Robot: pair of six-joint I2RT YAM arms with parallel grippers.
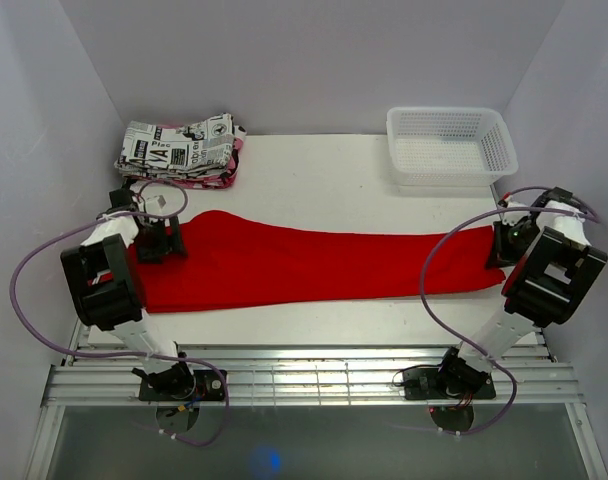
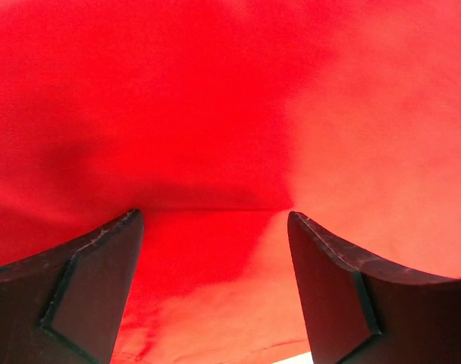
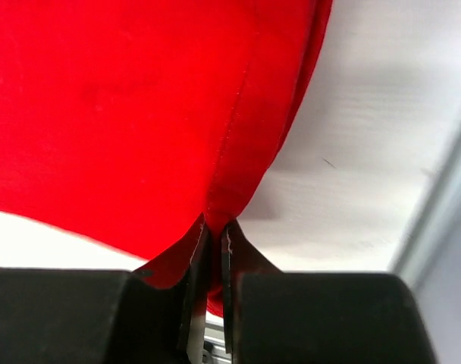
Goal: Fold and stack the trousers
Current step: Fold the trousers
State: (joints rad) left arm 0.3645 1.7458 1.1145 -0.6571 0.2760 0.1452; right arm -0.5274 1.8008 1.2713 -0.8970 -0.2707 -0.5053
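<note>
The bright red trousers [image 1: 304, 262] lie stretched across the white table, folded lengthwise into one long strip. My left gripper [image 1: 160, 240] stands open over their left end; in the left wrist view its two dark fingers [image 2: 94, 288] spread wide above the red cloth [image 2: 215, 152], holding nothing. At the strip's right end, my right gripper [image 1: 504, 245] is shut on the trousers. The right wrist view shows its jaws pinching a fold at the hem edge [image 3: 215, 220], with the red fabric [image 3: 139, 114] bunching toward them.
A folded newspaper-print garment [image 1: 179, 150] lies at the back left of the table [image 1: 314, 165]. A white mesh basket [image 1: 449, 145] stands at the back right. A metal rail [image 1: 304, 380] runs along the near edge between the arm bases.
</note>
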